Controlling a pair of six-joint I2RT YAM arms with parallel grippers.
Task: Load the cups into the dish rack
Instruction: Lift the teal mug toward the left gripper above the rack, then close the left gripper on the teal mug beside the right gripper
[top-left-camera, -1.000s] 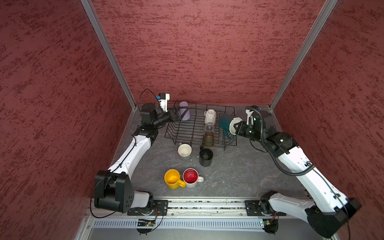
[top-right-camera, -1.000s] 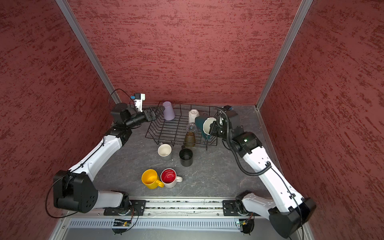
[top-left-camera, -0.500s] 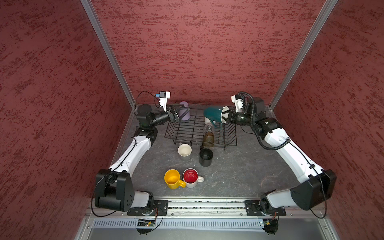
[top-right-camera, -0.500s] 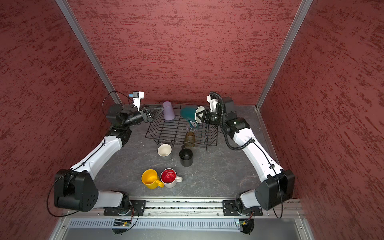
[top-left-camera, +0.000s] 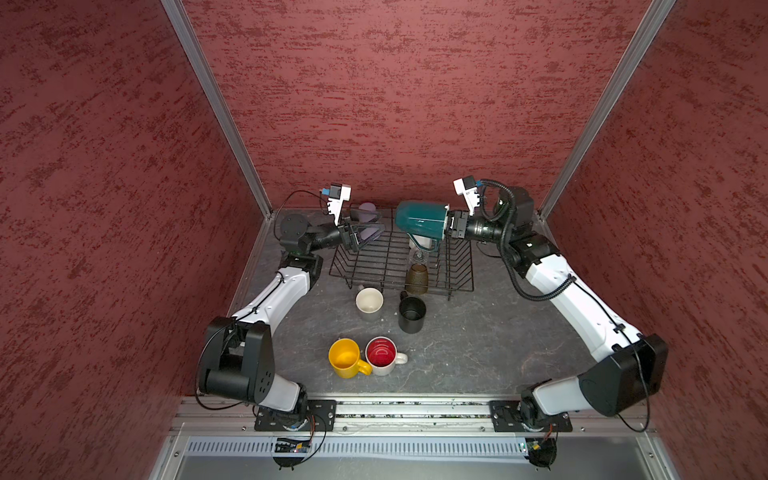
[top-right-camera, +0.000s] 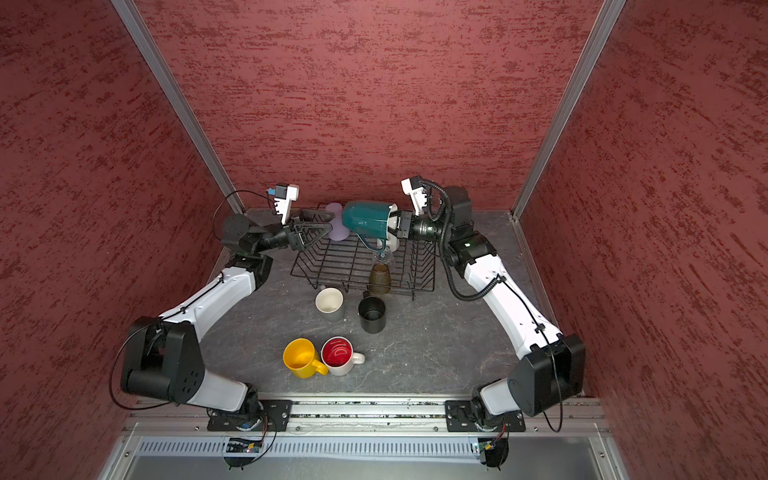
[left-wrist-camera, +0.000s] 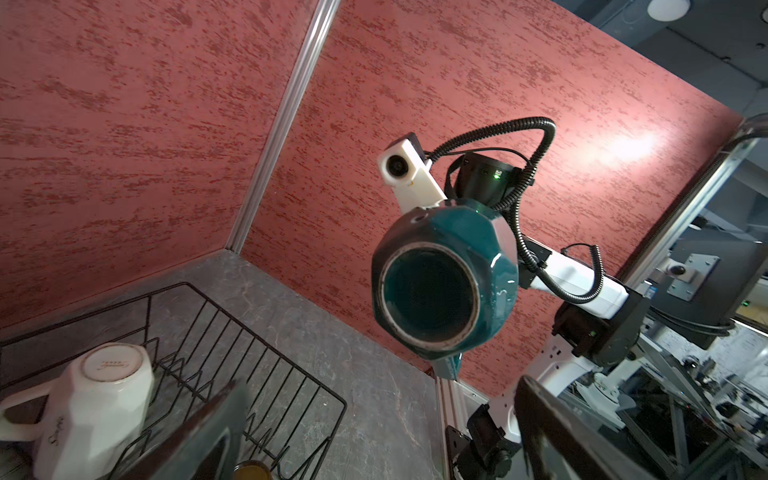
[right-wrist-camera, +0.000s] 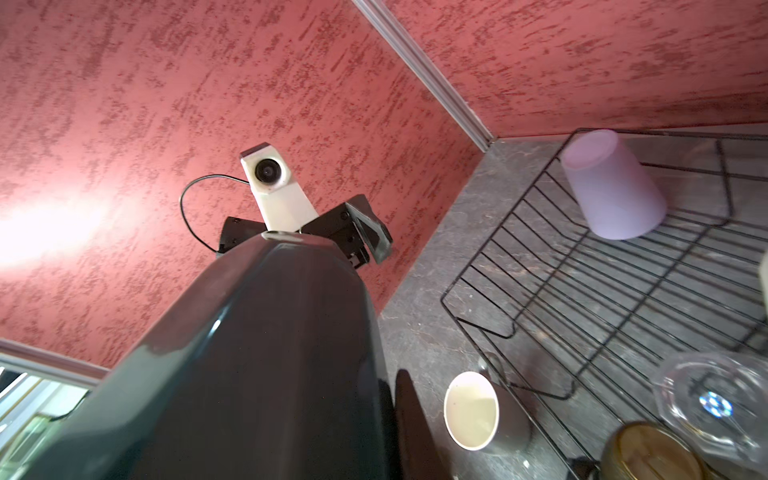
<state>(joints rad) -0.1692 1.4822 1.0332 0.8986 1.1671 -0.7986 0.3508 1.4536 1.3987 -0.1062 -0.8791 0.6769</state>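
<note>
My right gripper (top-left-camera: 446, 228) (right-wrist-camera: 390, 399) is shut on the rim of the dark teal mug (top-left-camera: 419, 226) (top-right-camera: 368, 222) (left-wrist-camera: 444, 291) (right-wrist-camera: 257, 365). The mug hangs on its side above the back of the dish rack (top-left-camera: 374, 266) (top-right-camera: 340, 266), base toward my left gripper (top-left-camera: 368, 230) (left-wrist-camera: 382, 399). That gripper is open and empty over the rack's left back corner. In the rack are a lavender cup (top-right-camera: 337, 222) (right-wrist-camera: 611, 187), a white faceted mug (left-wrist-camera: 95, 399), a clear glass (top-left-camera: 419, 258) and an amber glass (top-left-camera: 417, 279).
On the table in front of the rack stand a grey cup (top-left-camera: 369, 301) and a black mug (top-left-camera: 411, 313). Nearer the front edge are a yellow mug (top-left-camera: 347, 358) and a white mug with red inside (top-left-camera: 382, 356). Red walls close three sides.
The right arm has lifted the teal mug from the rack's right side up and leftward over the rack, turning its base toward the left gripper. The left gripper rose slightly.
</note>
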